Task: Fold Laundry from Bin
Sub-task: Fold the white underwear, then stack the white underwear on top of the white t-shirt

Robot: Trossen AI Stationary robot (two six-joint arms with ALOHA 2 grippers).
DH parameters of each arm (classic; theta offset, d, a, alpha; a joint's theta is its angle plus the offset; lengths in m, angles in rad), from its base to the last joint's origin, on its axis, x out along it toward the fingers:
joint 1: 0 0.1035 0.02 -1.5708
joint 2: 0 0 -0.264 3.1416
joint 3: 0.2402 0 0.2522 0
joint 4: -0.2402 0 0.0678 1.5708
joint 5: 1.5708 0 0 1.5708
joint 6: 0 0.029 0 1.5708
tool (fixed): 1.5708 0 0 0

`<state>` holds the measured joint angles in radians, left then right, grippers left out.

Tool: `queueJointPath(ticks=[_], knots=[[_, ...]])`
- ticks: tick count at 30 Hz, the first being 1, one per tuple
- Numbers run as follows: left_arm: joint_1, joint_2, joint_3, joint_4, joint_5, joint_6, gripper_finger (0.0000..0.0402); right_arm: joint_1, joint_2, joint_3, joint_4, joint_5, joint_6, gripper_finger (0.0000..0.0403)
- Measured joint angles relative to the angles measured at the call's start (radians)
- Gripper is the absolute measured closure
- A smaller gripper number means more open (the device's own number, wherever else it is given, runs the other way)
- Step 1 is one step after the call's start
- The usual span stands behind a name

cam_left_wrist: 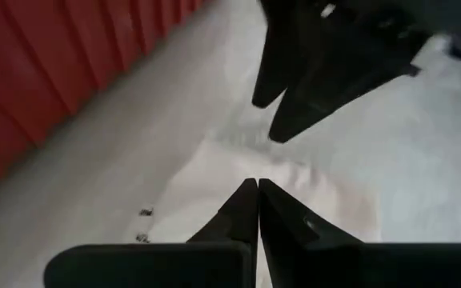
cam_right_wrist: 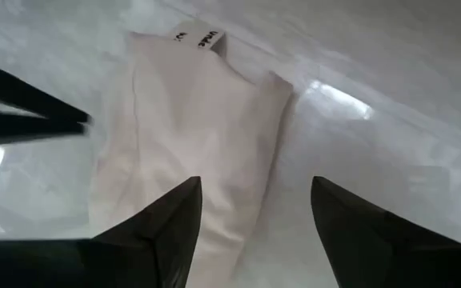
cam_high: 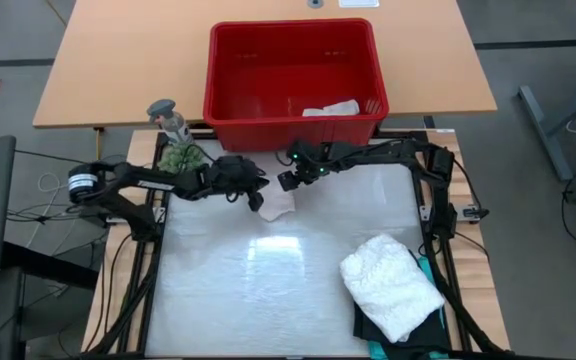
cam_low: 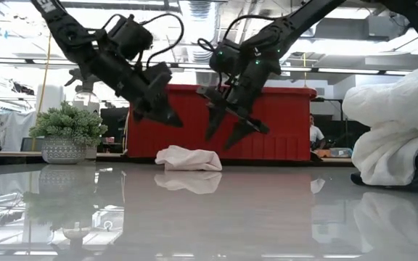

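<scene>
Currently the step looks like folding the small white cloth (cam_high: pixel 279 204), which lies on the bench (cam_high: pixel 268 290) just in front of the red bin (cam_high: pixel 293 75).

High view: left gripper (cam_high: pixel 255 198) and right gripper (cam_high: pixel 288 181) both sit over that cloth; another white piece (cam_high: pixel 333 108) is in the bin; the folded white lacy top (cam_high: pixel 390 284) is stacked on dark and teal garments (cam_high: pixel 430 322) at the bench's right.

Low view: both sets of fingers hang above the cloth (cam_low: pixel 189 158), not touching it.

Left wrist view: left fingers (cam_left_wrist: pixel 256 210) clenched together on nothing, cloth (cam_left_wrist: pixel 310 192) beneath.

Right wrist view: right fingers (cam_right_wrist: pixel 166 220) released and spread wide, cloth (cam_right_wrist: pixel 194 128) below, empty.

Next move, I judge: right gripper drops to pinch 1 edge and fold it over, left pinning the other side.
</scene>
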<state>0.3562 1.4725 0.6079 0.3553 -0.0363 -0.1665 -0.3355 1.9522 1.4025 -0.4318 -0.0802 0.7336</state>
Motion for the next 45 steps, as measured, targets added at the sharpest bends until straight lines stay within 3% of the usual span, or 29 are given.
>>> queueJointPath(ticks=[4, 12, 22, 26, 33, 39, 45], knots=[[0.022, 0.063, -0.002, 0.024, 0.079, -0.018, 0.0401, 0.010, 0.000, 0.000, -0.009, 0.029, 0.002, 0.0143], [0.022, 0.182, 0.000, 0.082, 0.080, -0.030, 0.0401, 0.024, 0.019, -0.002, 0.013, 0.058, 0.019, 0.0143], [0.021, 0.217, 0.000, 0.077, 0.080, -0.032, 0.0401, 0.050, 0.135, 0.002, 0.041, 0.005, 0.072, 0.0147], [0.021, 0.218, -0.004, 0.077, 0.077, -0.030, 0.0401, 0.050, 0.141, 0.001, 0.029, 0.004, 0.081, 0.0203], [0.016, 0.253, 0.000, 0.090, 0.086, -0.045, 0.0401, 0.052, 0.144, -0.001, 0.055, -0.024, 0.021, 0.0376], [0.020, 0.214, 0.024, 0.062, 0.163, -0.059, 0.0401, 0.043, 0.110, -0.001, 0.034, -0.053, 0.019, 0.0377], [0.021, 0.057, 0.039, -0.038, 0.223, -0.066, 0.0401, 0.032, 0.024, 0.012, -0.028, -0.065, 0.018, 0.0377]])
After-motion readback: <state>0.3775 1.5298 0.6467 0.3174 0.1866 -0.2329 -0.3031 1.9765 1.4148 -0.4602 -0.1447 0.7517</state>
